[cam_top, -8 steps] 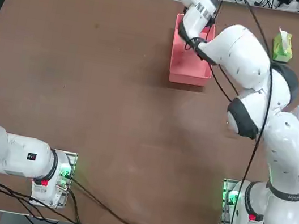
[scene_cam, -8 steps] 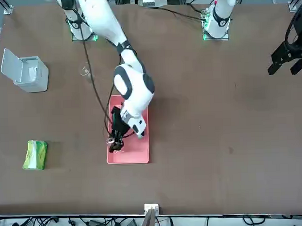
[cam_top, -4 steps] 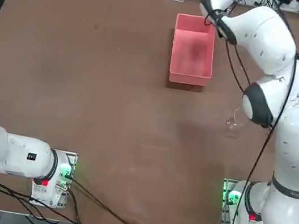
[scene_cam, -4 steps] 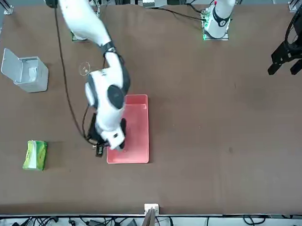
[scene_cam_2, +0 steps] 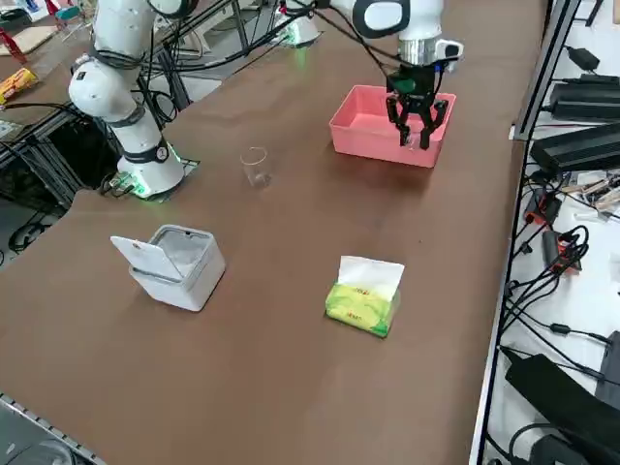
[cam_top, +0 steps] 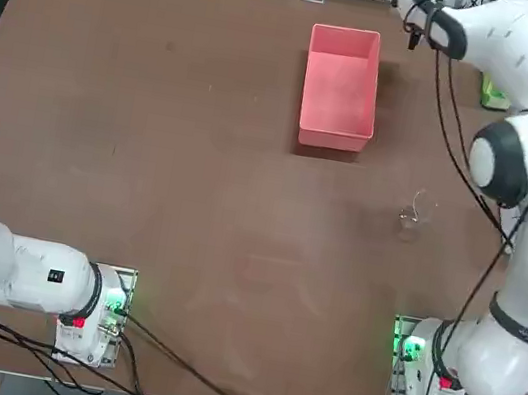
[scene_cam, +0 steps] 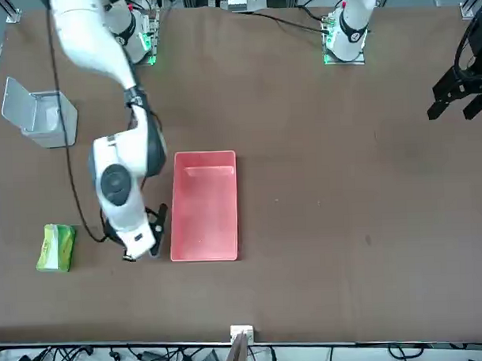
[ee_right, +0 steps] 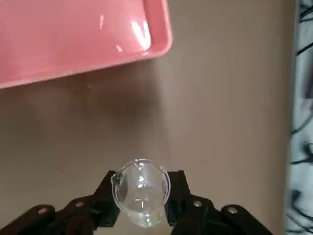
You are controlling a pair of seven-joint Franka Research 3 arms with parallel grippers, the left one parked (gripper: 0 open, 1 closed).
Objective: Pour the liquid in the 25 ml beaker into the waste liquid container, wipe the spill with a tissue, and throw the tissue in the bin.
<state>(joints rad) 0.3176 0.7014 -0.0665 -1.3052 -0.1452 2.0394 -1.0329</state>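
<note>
Right gripper (ee_right: 142,215) is clamped on the little beaker (ee_right: 141,188), one finger on each side of the glass, mouth facing the wrist camera, so it's upright. The right side view shows the same grip, gripper (scene_cam_2: 418,136) hanging above the table.

The pink tub (ee_right: 83,39) is just beside the gripper, not under it; bare tabletop is directly below the beaker. In the front view the gripper (scene_cam: 152,231) sits off the tub's (scene_cam: 203,205) long wall, on the side toward the green tissue pack (scene_cam: 56,247).

Further out on that same side: the tissue pack (scene_cam_2: 364,295), then the small grey bin with its lid up (scene_cam_2: 172,263). A second, larger clear glass (scene_cam_2: 255,166) stands on the table well away from the gripper, back toward the arm's base.

Step read: the pour looks finished or nearly so, and the beaker is being parked next to the tub. Can't tell if any liquid is left in it. No obvious spill or loose tissue visible.

Next move likely: lower the beaker level onto the table, clear of the tub wall, release it, then go to the pack and pinch the white tuft. Thin glass, so a soft touchdown.
</note>
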